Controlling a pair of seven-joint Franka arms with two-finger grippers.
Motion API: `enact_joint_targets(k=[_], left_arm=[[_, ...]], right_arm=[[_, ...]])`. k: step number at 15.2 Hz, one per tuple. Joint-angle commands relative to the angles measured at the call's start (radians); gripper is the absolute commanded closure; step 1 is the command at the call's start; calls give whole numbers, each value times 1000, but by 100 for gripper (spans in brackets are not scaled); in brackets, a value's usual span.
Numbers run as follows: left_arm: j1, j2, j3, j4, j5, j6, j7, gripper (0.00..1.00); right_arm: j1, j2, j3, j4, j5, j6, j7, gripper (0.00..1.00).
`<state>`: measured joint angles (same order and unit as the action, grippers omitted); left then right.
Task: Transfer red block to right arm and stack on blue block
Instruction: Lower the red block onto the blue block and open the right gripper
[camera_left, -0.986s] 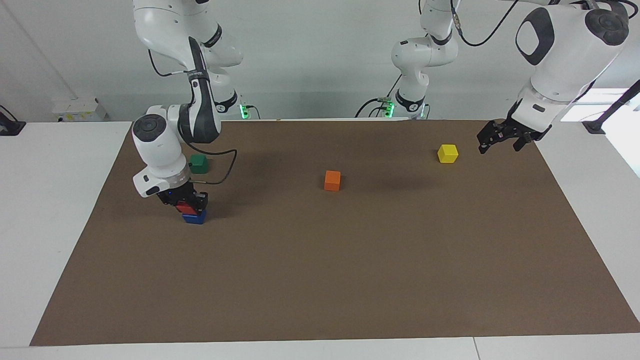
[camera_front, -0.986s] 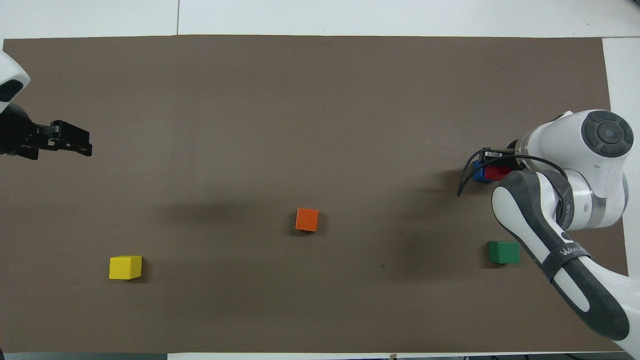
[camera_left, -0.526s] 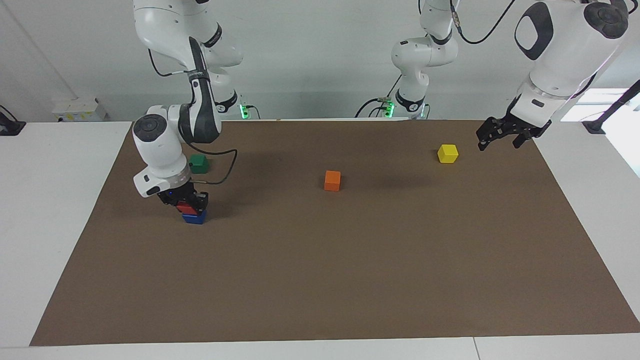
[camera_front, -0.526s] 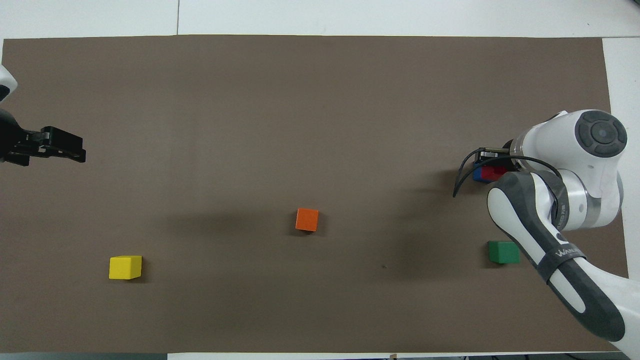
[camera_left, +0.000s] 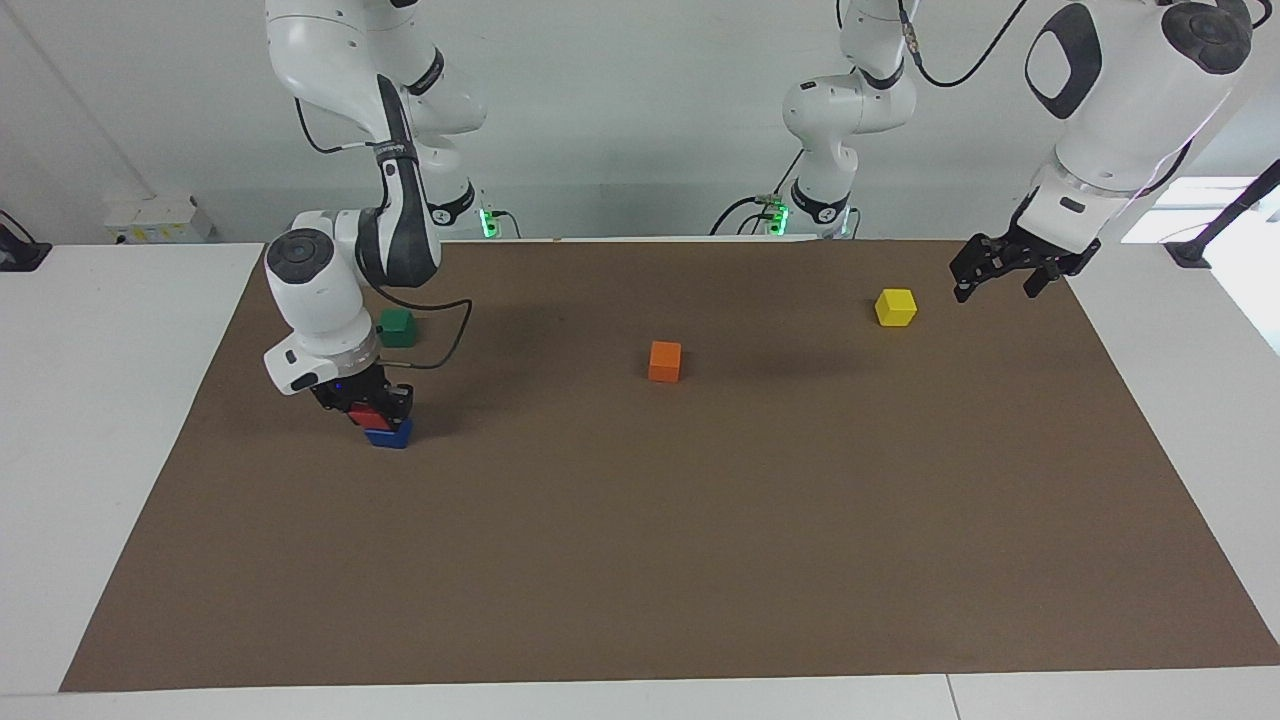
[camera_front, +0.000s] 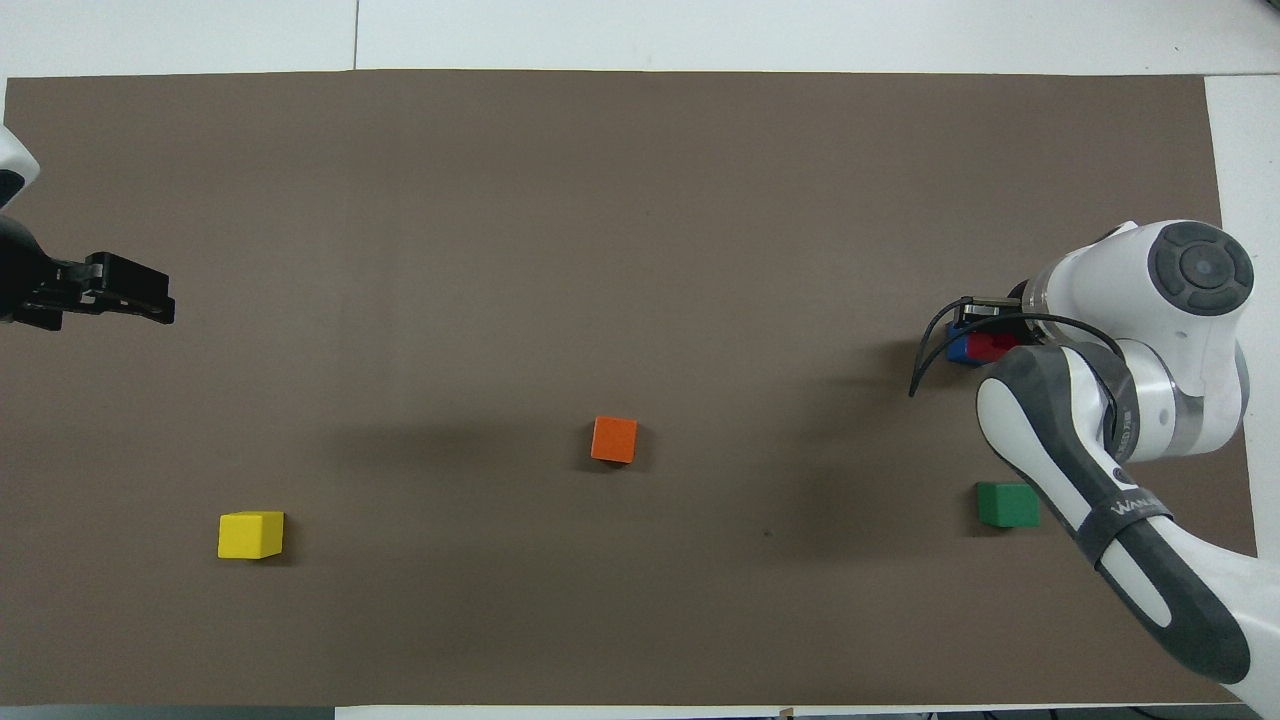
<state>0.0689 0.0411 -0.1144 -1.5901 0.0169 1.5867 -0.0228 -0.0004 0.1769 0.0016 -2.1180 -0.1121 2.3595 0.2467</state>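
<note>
The red block (camera_left: 366, 415) sits on top of the blue block (camera_left: 389, 436) on the brown mat, toward the right arm's end of the table. My right gripper (camera_left: 373, 404) is down on the stack at the level of the red block. In the overhead view the right arm's wrist covers most of the red block (camera_front: 992, 345) and the blue block (camera_front: 956, 348). My left gripper (camera_left: 995, 284) is open and empty, up in the air beside the yellow block (camera_left: 896, 307) at the left arm's end; it also shows in the overhead view (camera_front: 140, 292).
An orange block (camera_left: 665, 361) lies mid-mat. A green block (camera_left: 398, 327) lies close to the right arm's wrist, nearer to the robots than the stack. A black cable (camera_left: 445, 340) loops from that wrist. The brown mat (camera_left: 700, 560) covers the table.
The right arm's wrist has shifted a little sideways while the red block stays on the blue block. The left gripper has drawn slightly up and back toward its own end.
</note>
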Motion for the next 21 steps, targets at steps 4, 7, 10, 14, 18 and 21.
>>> enact_joint_targets(k=[4,7,10,14,18,21], left_arm=[[-12,-12,4,-24,-9,18,17,0],[-11,-6,5,-24,-9,35,18,0],[-11,-6,1,-22,-12,42,15,0],[-11,-6,-5,-18,-15,26,24,0],[-9,-4,-13,-18,-17,36,46,0],[-9,-6,-19,-21,-17,36,44,0]], right_arm=[[-12,7,8,-5,-31,21,13,0],[-7,7,8,18,-29,-2,11,0],[0,6,11,151,-28,-182,8,0],[0,-7,18,285,-15,-339,-90,0],[-1,-80,17,384,47,-480,-194,0],[-12,-149,12,409,94,-570,-222,0]])
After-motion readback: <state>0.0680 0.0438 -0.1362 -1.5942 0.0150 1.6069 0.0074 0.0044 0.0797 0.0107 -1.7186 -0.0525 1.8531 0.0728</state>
